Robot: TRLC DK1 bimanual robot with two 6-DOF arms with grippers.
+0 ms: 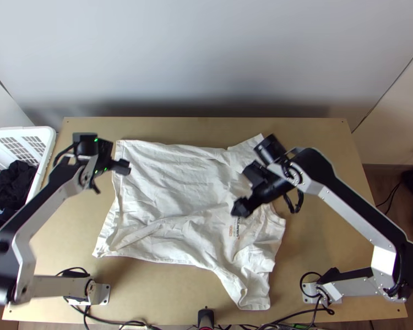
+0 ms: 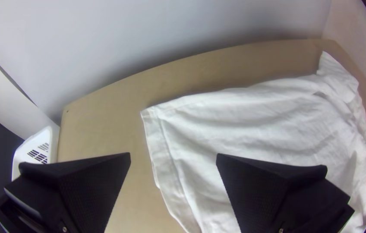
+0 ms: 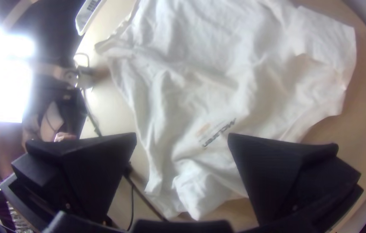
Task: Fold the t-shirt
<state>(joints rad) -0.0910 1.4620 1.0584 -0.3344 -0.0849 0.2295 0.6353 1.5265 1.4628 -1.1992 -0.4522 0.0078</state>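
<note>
My left gripper [image 1: 112, 167] is over the shirt's far left edge in the top view. The white t-shirt [image 1: 173, 181] lies spread and wrinkled, its hem side at the left and its neck and sleeve side at the right. In the left wrist view my left gripper [image 2: 173, 157] stands open, and the t-shirt [image 2: 252, 121] lies below it. Above the shirt's right part, near the small chest print, is my right gripper [image 1: 245, 204]. The right wrist view shows my right gripper [image 3: 182, 137] open with nothing held, over the wrinkled t-shirt [image 3: 200, 95].
A white basket [image 1: 48, 144] with dark cloth in it stands beyond the table's left edge. Bare wooden table [image 1: 327, 231] lies right of the shirt, and a strip runs along its far side. Black cables [image 1: 118, 320] run along the near edge.
</note>
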